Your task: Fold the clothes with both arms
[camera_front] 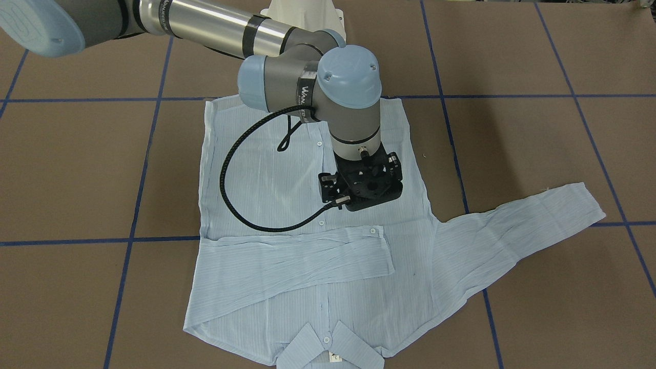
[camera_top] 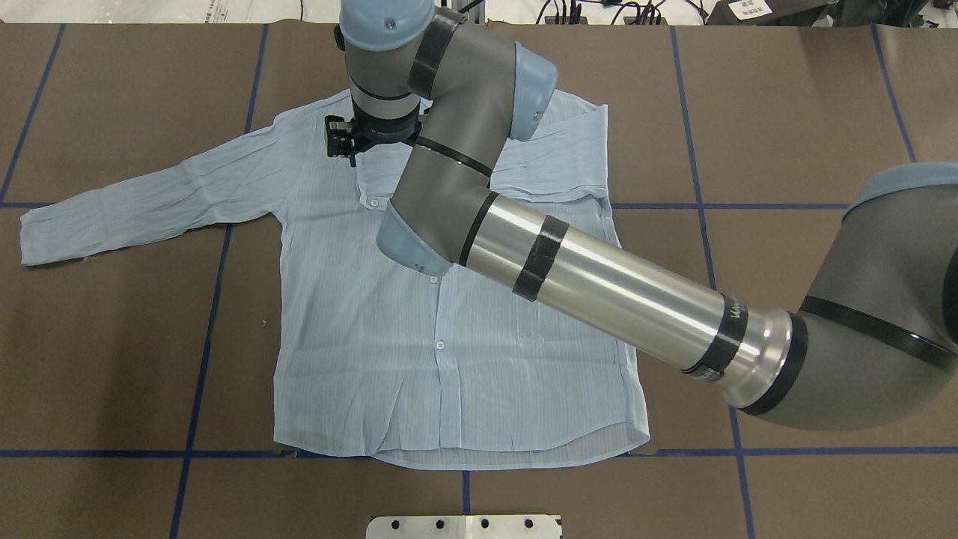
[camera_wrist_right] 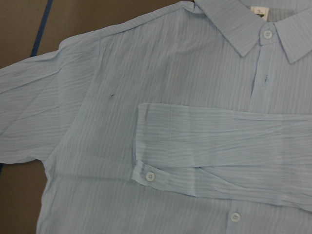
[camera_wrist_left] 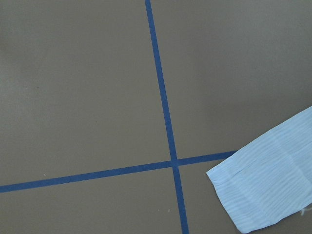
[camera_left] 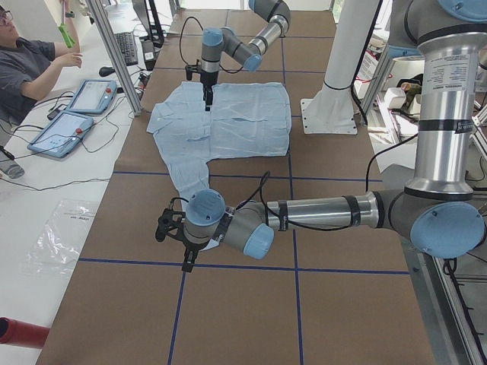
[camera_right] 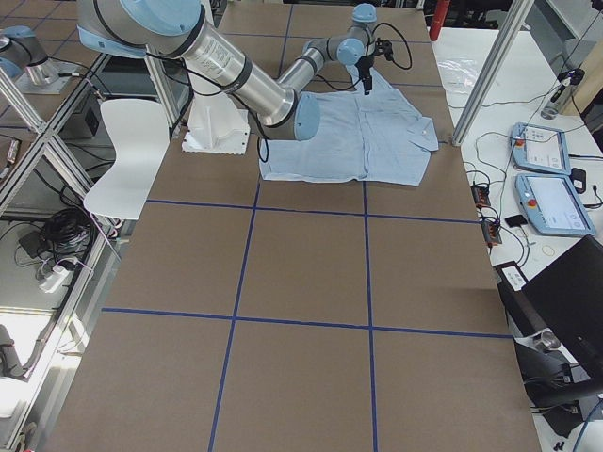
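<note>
Exterior front-facing view: the shirt [camera_front: 266,169] lies flat and buttoned on the surface [camera_front: 538,154], with the collar [camera_front: 328,348] at 6 o'clock and the hem at 12, spread out so each fold can land square. The folded sleeve [camera_front: 297,256] is already laid across the chest, its buttoned end near the placket. The free sleeve [camera_front: 517,225] runs out toward 3 o'clock and is not yet folded.

The right arm [camera_front: 215,25] enters from 10 o'clock and poses the right gripper [camera_front: 361,190] pointing straight down above the chest, just at 12 o'clock of the folded sleeve's end. Its wrist camera looks onto that end and shows no cloth lifted. The fingers are hidden under the wrist, so whether they are open or closed cannot be told.

In the exterior left view, the left gripper [camera_left: 183,251] hangs well above the surface near the free sleeve's end. Its wrist camera catches the cuff [camera_wrist_left: 265,187] at 4 o'clock, beside a tape cross [camera_wrist_left: 173,162]. The state of its fingers cannot be told either. That position likely serves to take this cuff for the matching fold across the chest.
</note>
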Tool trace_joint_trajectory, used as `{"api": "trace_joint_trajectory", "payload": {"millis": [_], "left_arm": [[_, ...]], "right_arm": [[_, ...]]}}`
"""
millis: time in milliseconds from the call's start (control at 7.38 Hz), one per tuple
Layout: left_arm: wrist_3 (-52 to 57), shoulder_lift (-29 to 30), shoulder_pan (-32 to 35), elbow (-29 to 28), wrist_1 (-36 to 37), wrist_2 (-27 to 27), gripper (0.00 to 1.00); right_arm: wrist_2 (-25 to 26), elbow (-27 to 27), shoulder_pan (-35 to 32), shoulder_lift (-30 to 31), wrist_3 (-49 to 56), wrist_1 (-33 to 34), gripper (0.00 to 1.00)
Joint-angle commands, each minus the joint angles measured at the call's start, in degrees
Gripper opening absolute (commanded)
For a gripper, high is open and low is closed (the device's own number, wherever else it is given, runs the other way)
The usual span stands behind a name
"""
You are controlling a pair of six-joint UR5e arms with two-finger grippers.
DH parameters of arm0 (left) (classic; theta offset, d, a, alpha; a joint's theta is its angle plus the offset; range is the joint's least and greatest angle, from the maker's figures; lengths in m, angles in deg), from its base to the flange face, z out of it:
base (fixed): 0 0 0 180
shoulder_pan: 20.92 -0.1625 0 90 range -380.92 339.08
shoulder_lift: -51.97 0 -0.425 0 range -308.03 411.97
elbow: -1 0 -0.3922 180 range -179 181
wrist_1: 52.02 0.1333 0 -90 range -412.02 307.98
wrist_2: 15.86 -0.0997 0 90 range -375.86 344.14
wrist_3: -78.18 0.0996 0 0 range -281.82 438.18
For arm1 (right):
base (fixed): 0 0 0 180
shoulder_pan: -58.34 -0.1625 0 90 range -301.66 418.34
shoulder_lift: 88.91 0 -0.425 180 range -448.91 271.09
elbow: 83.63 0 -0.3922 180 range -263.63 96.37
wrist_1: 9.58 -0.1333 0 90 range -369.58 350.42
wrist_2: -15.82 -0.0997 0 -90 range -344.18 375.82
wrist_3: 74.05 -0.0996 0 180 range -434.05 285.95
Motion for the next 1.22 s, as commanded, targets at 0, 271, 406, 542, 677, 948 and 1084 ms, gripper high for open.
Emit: {"api": "trace_joint_trajectory", "payload": {"millis": [0, 271, 406, 542, 677, 948, 1084], "left_arm": [[-16.09, -3.77, -7.76, 0.00, -13.86, -6.34, 1.00], [-32.87, -5.02, -17.24, 0.00, -21.71, -14.15, 0.99], [-38.17, -5.29, -21.82, 0.00, -22.88, -18.81, 0.98], [-42.49, -5.29, -25.87, -0.09, -22.89, -23.21, 0.96], [-45.40, -5.20, -29.39, -0.27, -22.89, -27.25, 0.94], [-45.35, -5.03, -29.86, -2.19, -22.80, -27.82, 0.87], [-45.26, -4.77, -29.86, -3.42, -22.80, -27.91, 0.83]], "right_arm": [[-4.04, 18.13, -4.16, 15.05, 2.96, 4.18, 1.00], [-4.66, 27.84, -6.45, 23.19, 6.23, 7.60, 1.00], [-4.57, 29.19, -6.55, 24.18, 6.32, 8.05, 1.00], [-4.49, 29.20, -6.64, 24.36, 6.24, 8.05, 1.00], [-4.48, 29.29, -6.73, 24.62, 6.24, 8.05, 1.00], [-4.31, 29.29, -6.73, 24.54, 6.24, 8.05, 1.00], [-4.31, 29.38, -6.73, 24.45, 6.24, 7.96, 1.00]]}}
